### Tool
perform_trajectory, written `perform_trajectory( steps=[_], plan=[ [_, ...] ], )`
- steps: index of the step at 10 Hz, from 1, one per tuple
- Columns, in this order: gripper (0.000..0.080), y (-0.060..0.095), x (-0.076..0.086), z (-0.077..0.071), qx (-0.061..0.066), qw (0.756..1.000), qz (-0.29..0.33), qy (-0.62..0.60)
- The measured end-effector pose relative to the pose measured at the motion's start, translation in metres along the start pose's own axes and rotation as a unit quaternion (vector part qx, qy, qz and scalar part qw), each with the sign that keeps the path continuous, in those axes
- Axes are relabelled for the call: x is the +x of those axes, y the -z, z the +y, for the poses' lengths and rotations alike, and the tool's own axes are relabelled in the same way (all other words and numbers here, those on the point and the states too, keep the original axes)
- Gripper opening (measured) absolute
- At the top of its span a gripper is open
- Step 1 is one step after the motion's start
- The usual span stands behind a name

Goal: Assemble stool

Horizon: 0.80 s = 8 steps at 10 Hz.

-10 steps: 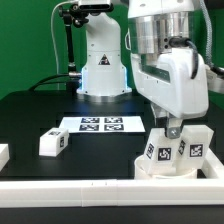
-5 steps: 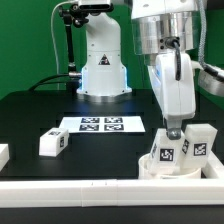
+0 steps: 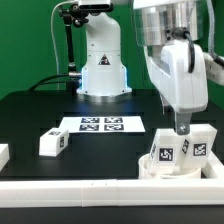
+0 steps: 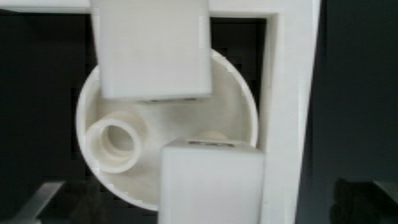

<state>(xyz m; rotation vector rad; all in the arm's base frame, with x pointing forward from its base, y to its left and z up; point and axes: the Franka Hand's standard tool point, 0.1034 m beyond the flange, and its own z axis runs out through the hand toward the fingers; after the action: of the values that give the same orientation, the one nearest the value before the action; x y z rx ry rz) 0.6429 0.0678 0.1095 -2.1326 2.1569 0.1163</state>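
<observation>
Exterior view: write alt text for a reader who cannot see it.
A white robot arm reaches down with its gripper just above a round white stool seat that has two tagged legs standing on it, at the exterior view's right front. A third leg lies loose on the black table, left of the marker board.

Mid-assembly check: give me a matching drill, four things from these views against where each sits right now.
Things:
1. loose white block leg with tag markers
2. round white plastic disc seat
3. thin flat white marker board
4. two-finger gripper

Places:
A. flat on the black table, in front of the robot base
B. just above the two standing white legs
C. lying on the table at the exterior view's left
D. at the exterior view's right, carrying those legs

Pairs: 1-C, 2-D, 3-A, 4-B
</observation>
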Motion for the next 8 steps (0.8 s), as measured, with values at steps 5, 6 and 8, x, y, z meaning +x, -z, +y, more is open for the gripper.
perform_trajectory(
  steps=[5,6,8],
  plan=[
    [0.0649,-0.0029,-0.0007,0.0038,-0.019,0.981,0.028,0.192],
    [0.0649,-0.0034,-0.0021,0.004,-0.025,0.963,0.041,0.265],
    [0.0649,-0.005,-0.0068,0.0037,-0.03,0.935,0.048,0.351]
  ],
)
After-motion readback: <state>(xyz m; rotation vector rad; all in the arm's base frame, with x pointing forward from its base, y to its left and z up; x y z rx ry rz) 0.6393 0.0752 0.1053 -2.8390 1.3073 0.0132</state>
